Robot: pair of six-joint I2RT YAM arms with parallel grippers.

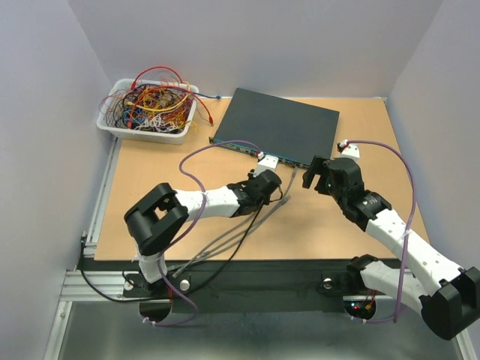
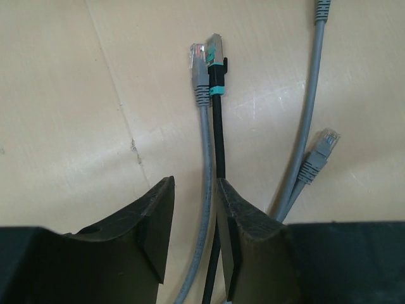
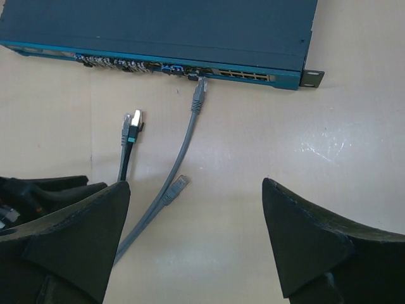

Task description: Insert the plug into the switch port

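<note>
The left hand (image 2: 194, 190) stands half-open, its fingers straddling a grey cable (image 2: 204, 145) and a black cable (image 2: 218, 133) without pinching either. The right hand (image 3: 196, 187) gapes wide and empty. Ahead of the left fingers two plugs lie side by side on the desk (image 2: 76, 95), the grey plug (image 2: 198, 60) and the metal-shelled plug (image 2: 215, 47), well short of the switch (image 3: 158, 25). Both look light and hard, with a fragile latch. The cables are limp, so I would grip the boot just behind the plug, not the cord.
</note>
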